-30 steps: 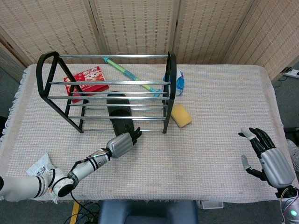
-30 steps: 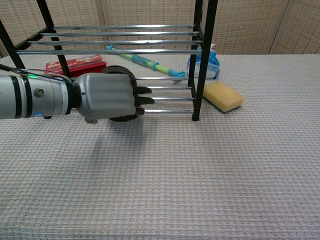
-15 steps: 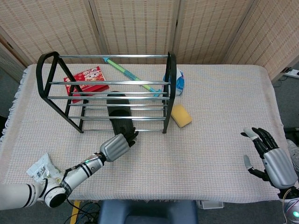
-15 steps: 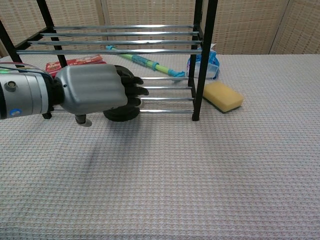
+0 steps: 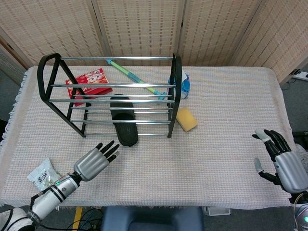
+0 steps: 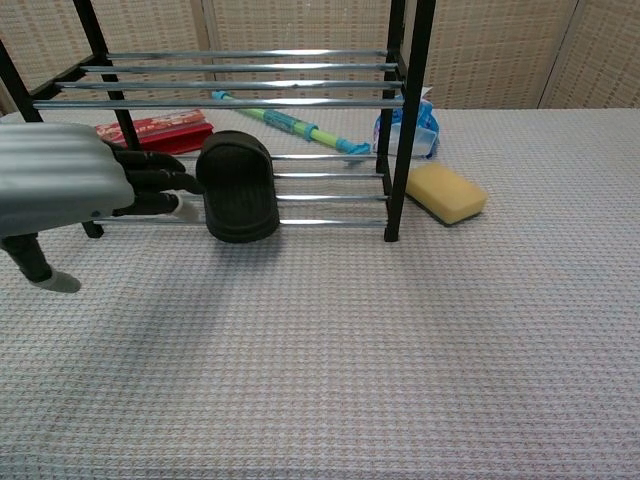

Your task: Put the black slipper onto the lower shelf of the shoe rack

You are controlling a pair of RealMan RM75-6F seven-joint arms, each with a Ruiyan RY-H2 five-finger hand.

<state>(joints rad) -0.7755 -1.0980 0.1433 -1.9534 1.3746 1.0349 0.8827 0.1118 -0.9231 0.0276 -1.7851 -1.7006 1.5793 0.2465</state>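
The black slipper [image 5: 123, 119] [image 6: 237, 186] lies sole-down across the lower rails of the black shoe rack [image 5: 176, 77] [image 6: 411, 100], its near end sticking out over the front rail. My left hand [image 5: 94, 160] [image 6: 70, 187] is open, fingers spread, holding nothing, on the near left side and apart from the slipper. My right hand [image 5: 285, 164] hovers open at the far right edge of the table, empty.
A yellow sponge [image 5: 186, 119] [image 6: 446, 193] lies just right of the rack. Behind the rack are a red box [image 5: 89, 83], a green-blue stick [image 5: 134, 76] and a blue-white packet [image 5: 185, 84]. A crumpled wrapper [image 5: 42, 174] lies at the near left edge.
My left hand has let go of the slipper's near end and drawn back toward the near left, fingers spreading. The slipper stays on the lower rails. The right hand drifted slightly right.
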